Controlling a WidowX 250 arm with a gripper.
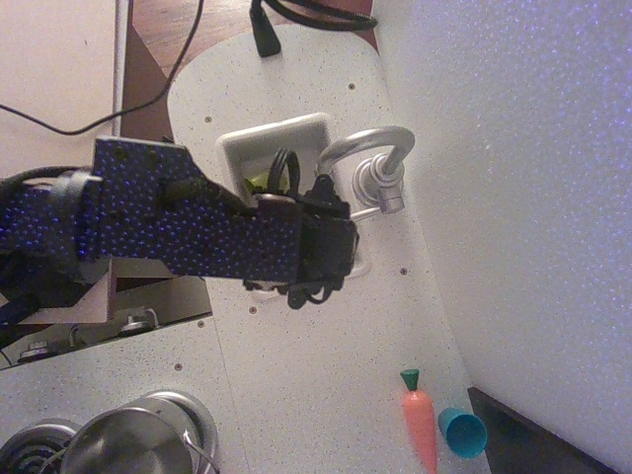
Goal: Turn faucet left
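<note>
- Centrally, the gripper (341, 229) sits at the end of a dark arm (178, 217) that reaches in from the left edge, running nearly level across the frame; black cables loop over its wrist.
- Whether the jaws are open or closed cannot be told, since the arm's body hides the fingertips from this overhead view.
- Just right of the gripper stands the faucet (380, 178), at the back rim of the small white sink (296, 133); its curved spout arches over toward the sink, and its thin lever lies close beside the gripper's tip.
- Contact between gripper and lever cannot be confirmed.
- Below, well apart on the speckled white counter (316, 375), lie an orange toy carrot (420, 420) and, just beside it, a blue cup (462, 432).
- At lower left, a steel pot (128, 444) rests on a burner.
</note>
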